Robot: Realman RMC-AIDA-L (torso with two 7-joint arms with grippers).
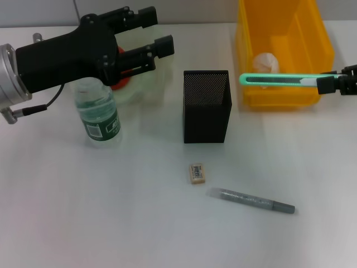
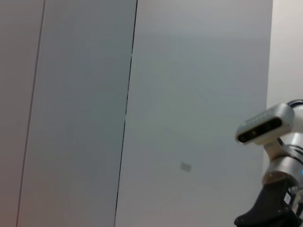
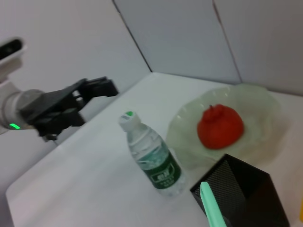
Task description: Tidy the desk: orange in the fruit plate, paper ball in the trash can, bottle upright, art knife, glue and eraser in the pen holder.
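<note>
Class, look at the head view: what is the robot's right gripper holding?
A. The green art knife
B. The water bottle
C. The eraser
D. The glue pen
A: the right gripper is shut on the green art knife, held in front of the yellow bin, while the eraser and glue pen lie on the table.

The bottle (image 1: 100,114) wears a green label with white print, and the eraser (image 1: 197,172) has dark print; neither can be read.
</note>
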